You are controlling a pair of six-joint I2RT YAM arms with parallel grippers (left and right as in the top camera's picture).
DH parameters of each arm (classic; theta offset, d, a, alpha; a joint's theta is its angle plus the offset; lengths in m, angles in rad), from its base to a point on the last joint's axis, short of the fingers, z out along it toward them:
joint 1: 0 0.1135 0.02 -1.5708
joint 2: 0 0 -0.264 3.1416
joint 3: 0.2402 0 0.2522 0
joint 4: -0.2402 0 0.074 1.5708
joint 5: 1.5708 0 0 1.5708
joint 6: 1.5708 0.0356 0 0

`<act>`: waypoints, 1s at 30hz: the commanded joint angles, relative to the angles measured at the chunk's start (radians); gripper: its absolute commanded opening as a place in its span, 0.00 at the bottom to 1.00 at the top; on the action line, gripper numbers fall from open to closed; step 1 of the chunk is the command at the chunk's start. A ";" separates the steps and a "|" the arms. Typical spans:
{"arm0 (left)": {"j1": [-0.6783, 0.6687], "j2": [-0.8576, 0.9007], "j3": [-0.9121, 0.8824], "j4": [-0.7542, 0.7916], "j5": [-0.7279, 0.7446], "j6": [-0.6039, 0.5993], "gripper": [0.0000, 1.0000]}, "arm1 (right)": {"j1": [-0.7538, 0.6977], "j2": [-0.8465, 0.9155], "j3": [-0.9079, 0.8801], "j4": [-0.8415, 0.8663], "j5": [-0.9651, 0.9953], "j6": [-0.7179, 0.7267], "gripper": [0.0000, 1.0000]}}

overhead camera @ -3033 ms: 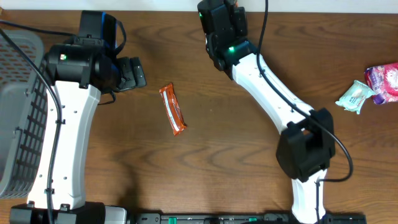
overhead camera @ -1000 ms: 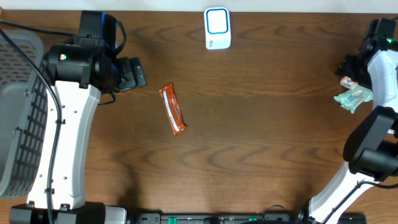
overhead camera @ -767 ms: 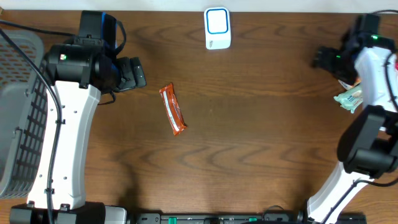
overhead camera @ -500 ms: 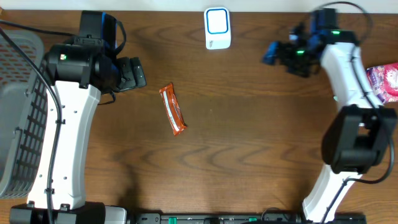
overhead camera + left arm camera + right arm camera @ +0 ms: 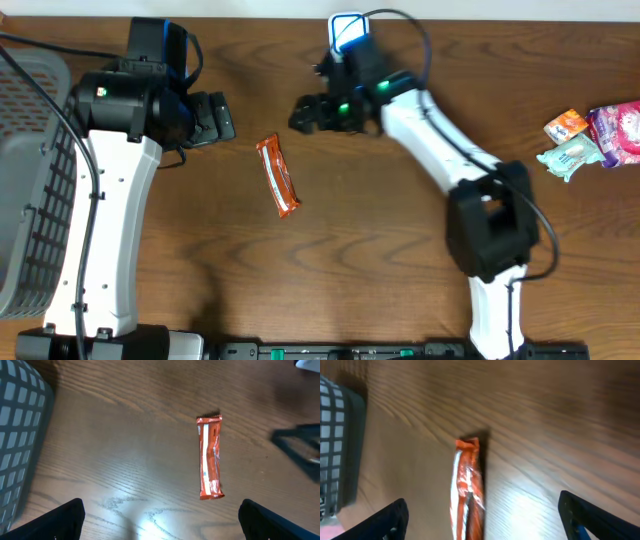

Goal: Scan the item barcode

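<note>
An orange snack bar [image 5: 278, 176] lies flat on the wooden table, left of centre. My right gripper [image 5: 302, 114] hovers just up and right of it, jaws open and empty. In the right wrist view the snack bar [image 5: 467, 495] shows blurred below the right gripper [image 5: 487, 522], between the spread fingertips [image 5: 387, 519]. My left gripper [image 5: 224, 118] stays open to the upper left of the bar. The left wrist view has the snack bar [image 5: 210, 464] ahead of the left gripper [image 5: 160, 525]. The white and blue scanner [image 5: 347, 22] at the back edge is partly hidden by the right arm.
A grey mesh basket [image 5: 25, 170] stands at the left edge, and its wall [image 5: 20, 435] shows in the left wrist view. At the far right lie a small orange packet [image 5: 566, 125], a pale green packet [image 5: 568, 158] and a pink packet [image 5: 620, 132].
My right arm has swung from the far right edge across the back of the table to just right of the bar. The bar and left arm have not moved.
</note>
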 commanded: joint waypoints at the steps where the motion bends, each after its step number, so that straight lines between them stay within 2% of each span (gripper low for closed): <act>1: 0.003 0.007 -0.002 -0.004 -0.001 -0.008 0.98 | 0.066 0.061 -0.006 0.037 0.041 0.111 0.89; 8: 0.003 0.007 -0.002 -0.004 -0.001 -0.008 0.98 | 0.153 0.108 -0.006 0.035 0.080 0.113 0.89; 14: 0.003 0.007 -0.002 -0.004 -0.001 -0.008 0.98 | 0.199 0.151 -0.006 0.024 0.139 0.114 0.84; 17: 0.003 0.007 -0.002 -0.004 -0.001 -0.008 0.98 | 0.202 0.168 -0.006 0.019 0.139 0.129 0.77; 19: 0.003 0.007 -0.002 -0.004 -0.001 -0.008 0.98 | 0.202 0.181 -0.006 0.010 0.139 0.128 0.62; 25: 0.003 0.007 -0.002 -0.004 -0.001 -0.008 0.98 | 0.197 0.187 -0.006 -0.011 0.146 0.128 0.06; 26: 0.003 0.007 -0.002 -0.004 -0.001 -0.008 0.98 | 0.194 0.186 -0.005 -0.011 0.146 0.128 0.01; 30: 0.003 0.007 -0.002 -0.004 -0.001 -0.008 0.98 | 0.180 0.182 -0.001 -0.019 0.146 0.129 0.01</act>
